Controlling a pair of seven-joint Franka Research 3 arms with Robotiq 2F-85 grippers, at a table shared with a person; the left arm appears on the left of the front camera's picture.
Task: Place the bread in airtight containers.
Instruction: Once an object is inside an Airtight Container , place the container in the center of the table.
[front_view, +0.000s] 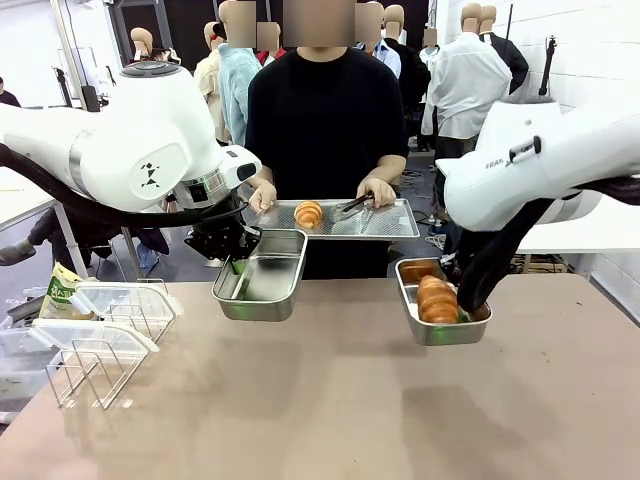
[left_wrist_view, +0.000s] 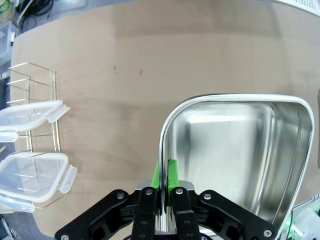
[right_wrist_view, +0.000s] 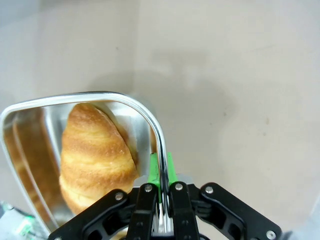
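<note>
Risk: each tin is held only by a thin rim pinch, so the loaded container (right_wrist_view: 125, 102) could swivel and spill its bread (right_wrist_view: 95, 150) onto the bench (front_view: 330, 400). The right tool (right_wrist_view: 161, 170) is clamped tight on that rim, with the bread just beside it, inside the wall. The left tool (left_wrist_view: 164, 172) is clamped likewise on the empty container (left_wrist_view: 235, 150). One roll (front_view: 308, 213) lies on the person's tray (front_view: 390, 222).
</note>
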